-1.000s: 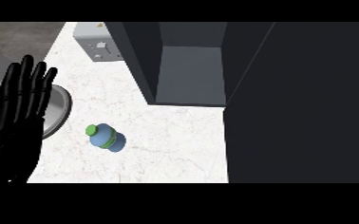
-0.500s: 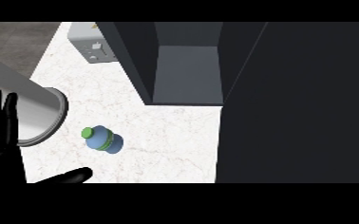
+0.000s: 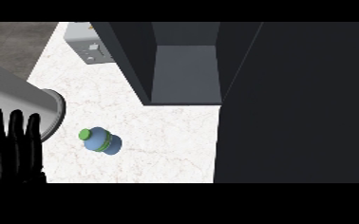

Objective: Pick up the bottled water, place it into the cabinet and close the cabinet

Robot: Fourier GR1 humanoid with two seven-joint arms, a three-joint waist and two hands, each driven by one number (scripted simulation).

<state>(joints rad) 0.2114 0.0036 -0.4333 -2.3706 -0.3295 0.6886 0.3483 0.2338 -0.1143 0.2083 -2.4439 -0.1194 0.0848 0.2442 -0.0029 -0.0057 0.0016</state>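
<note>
While the cabinet [image 3: 184, 71] stands open, bottled water [image 3: 101, 141] sits outside.

This is a kitchen. A white marble-patterned surface [image 3: 168, 133] runs under a dark cabinet [image 3: 184, 61] whose door [image 3: 288, 104] stands open, showing a grey shelf inside. A small grey appliance [image 3: 88, 45] sits at the surface's far left corner, and a grey metal pot [image 3: 32, 107] stands at its left edge.
</note>
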